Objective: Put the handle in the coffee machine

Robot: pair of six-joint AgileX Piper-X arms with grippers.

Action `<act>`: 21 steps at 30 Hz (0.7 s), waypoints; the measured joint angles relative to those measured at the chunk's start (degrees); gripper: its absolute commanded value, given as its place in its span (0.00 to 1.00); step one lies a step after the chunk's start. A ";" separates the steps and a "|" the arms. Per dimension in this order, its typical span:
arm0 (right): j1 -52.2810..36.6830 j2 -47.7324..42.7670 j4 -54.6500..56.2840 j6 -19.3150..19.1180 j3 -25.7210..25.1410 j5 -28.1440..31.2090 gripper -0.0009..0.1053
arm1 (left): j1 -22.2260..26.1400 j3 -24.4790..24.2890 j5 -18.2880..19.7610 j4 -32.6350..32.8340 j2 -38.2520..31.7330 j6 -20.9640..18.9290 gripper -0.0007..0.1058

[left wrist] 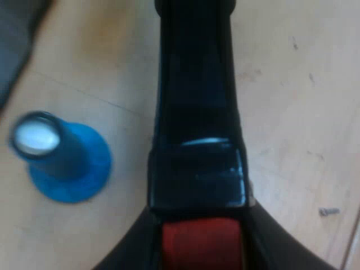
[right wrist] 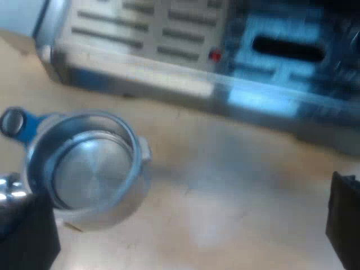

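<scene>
The metal holder's dark handle (left wrist: 197, 112) runs straight away from my left gripper (left wrist: 199, 253), whose black fingers (left wrist: 132, 250) are shut on its red end (left wrist: 202, 244). A blue tamper (left wrist: 64, 160) stands upright on the wooden table beside the handle. In the right wrist view the holder's round metal basket (right wrist: 84, 169) faces up just above the table, close to one finger of my right gripper (right wrist: 188, 216), which is open with nothing between its fingers. The blue tamper (right wrist: 17, 124) shows just behind the basket. The espresso machine's slotted drip tray (right wrist: 225, 56) lies beyond.
Bare wooden table (right wrist: 236, 185) stretches between the basket and the machine's drip tray. A small screw (left wrist: 329, 211) lies on the wood beside the handle. A dark object (left wrist: 17, 45) shows at the left wrist view's edge beyond the tamper.
</scene>
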 measured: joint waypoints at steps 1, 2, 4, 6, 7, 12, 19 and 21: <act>1.53 -0.27 0.00 -0.09 0.00 3.36 1.00 | 0.57 -0.74 0.05 0.06 0.00 0.23 0.01; 3.24 -0.39 0.00 -0.05 0.00 7.45 1.00 | 0.94 -1.31 0.01 0.03 0.00 0.56 0.01; 6.07 -0.41 0.00 -0.05 0.00 12.58 1.00 | 1.28 -1.80 0.01 0.03 0.00 0.84 0.01; 8.41 -0.41 0.00 -0.05 0.00 16.71 1.00 | 1.47 -2.44 0.01 0.03 0.00 1.07 0.01; 10.02 -0.41 -0.62 -0.05 0.00 19.91 1.00 | 1.81 -3.27 0.17 0.33 0.25 1.15 0.01; 14.40 -0.41 -4.75 0.08 0.41 26.98 1.00 | 3.22 -5.18 0.55 0.45 2.34 2.51 0.01; 16.95 -0.50 -17.43 0.06 5.24 34.32 1.00 | 7.20 -8.95 0.44 0.76 7.41 5.73 0.01; 16.94 -0.50 -19.04 0.06 6.23 34.85 1.00 | 7.28 -9.66 0.16 1.42 8.70 7.01 0.01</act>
